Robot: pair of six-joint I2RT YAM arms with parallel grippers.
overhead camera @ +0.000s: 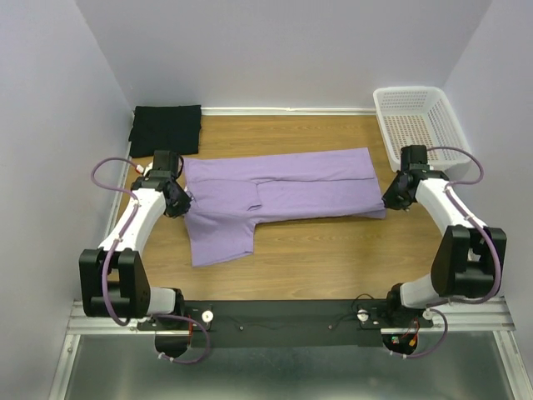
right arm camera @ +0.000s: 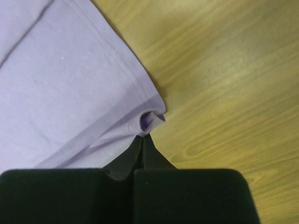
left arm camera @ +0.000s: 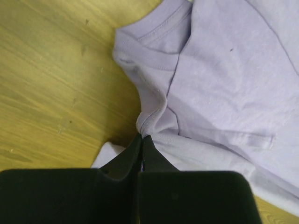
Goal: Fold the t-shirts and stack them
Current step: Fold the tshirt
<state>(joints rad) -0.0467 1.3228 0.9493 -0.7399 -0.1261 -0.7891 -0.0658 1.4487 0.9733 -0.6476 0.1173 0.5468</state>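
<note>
Lavender t-shirt [overhead camera: 279, 187], partly folded, lies lengthwise across the table [overhead camera: 333, 258]; black t-shirt [overhead camera: 166, 129] sits folded at the far left corner. Advice: raise both ends level and taut so the fold lands square. Left gripper [overhead camera: 185, 204] clamped on the neck-side seam, right gripper [overhead camera: 387, 200] clamped on a hem corner, both arms stretched forward, wrists low.

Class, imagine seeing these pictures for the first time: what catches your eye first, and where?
A lavender t-shirt stretches across the wooden table, pinched at its ends by the left gripper and right gripper. A folded black t-shirt sits back left, a white basket back right.
</note>
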